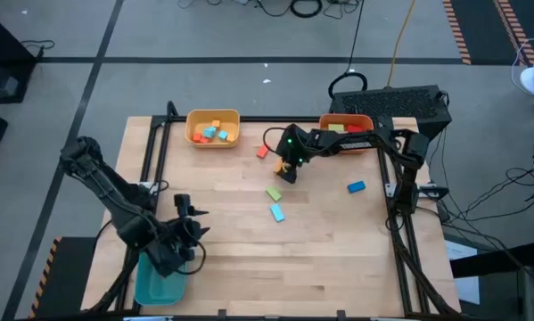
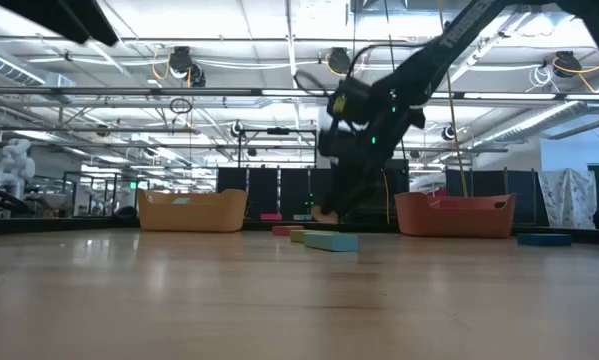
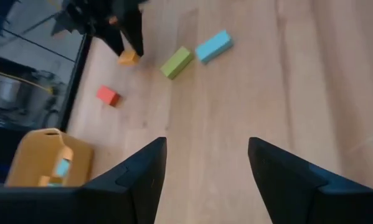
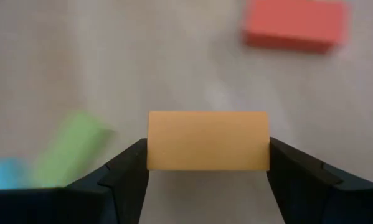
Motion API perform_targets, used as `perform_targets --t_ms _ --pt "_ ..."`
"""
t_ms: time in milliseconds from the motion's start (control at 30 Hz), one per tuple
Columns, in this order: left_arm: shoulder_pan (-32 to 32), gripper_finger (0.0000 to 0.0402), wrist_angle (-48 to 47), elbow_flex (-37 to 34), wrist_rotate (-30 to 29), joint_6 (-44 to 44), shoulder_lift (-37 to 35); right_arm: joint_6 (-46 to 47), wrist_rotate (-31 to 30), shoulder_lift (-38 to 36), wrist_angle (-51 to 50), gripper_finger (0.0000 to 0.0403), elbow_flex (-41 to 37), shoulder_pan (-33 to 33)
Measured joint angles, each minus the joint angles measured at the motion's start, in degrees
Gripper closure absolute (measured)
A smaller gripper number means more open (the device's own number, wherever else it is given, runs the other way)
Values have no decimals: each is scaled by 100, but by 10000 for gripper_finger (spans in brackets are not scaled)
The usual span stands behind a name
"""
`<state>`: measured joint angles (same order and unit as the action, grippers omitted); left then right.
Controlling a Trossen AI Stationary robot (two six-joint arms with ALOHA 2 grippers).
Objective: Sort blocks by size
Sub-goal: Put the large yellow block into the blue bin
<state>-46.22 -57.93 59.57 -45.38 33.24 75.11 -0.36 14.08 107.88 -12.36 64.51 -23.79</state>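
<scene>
Right pincer (image 4: 206,163) down at the worktop (image 1: 320,259) near the middle of the far edge, fingers set on either end of an orange block (image 4: 207,140) and touching it, apparently clamped. Block seemingly at or barely above the wood; contact with the surface hard to judge. Red block (image 1: 262,152) just beside, toward the far-left corner; green block (image 1: 274,193) and light blue block (image 1: 277,212) nearer the centre; blue block (image 1: 356,187) toward the right edge. Yellow bin (image 1: 213,127) at the far edge left of centre, already holding several small blocks; orange bin (image 1: 347,132) at the far edge toward the right corner, partly hidden by the arm; teal bin (image 1: 160,278) at the near-left corner. Left pincer (image 3: 205,180) waiting above the near-left corner by that bin, fingers apart and empty

Step in hand, probably: the grasp on the orange block. Next, likely: a straight lift clear of the red neighbour, then a carry to whichever bin matches its size, and a release well inside the rim
</scene>
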Motion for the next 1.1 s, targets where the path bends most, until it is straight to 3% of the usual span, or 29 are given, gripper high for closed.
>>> perform_targets --t_ms 200,433,767,1100 --pt "335 173 147 -3 -270 -766 515 210 795 -205 114 144 2 457" --pt "719 173 1080 -7 -502 -2185 1038 420 868 -226 475 144 4 1142" --pt "1231 173 2643 -7 -103 -4064 1412 854 1490 -228 1646 143 7 1849" --pt "1620 173 3587 -9 227 -5099 1690 1046 1485 -233 2146 141 9 2146"
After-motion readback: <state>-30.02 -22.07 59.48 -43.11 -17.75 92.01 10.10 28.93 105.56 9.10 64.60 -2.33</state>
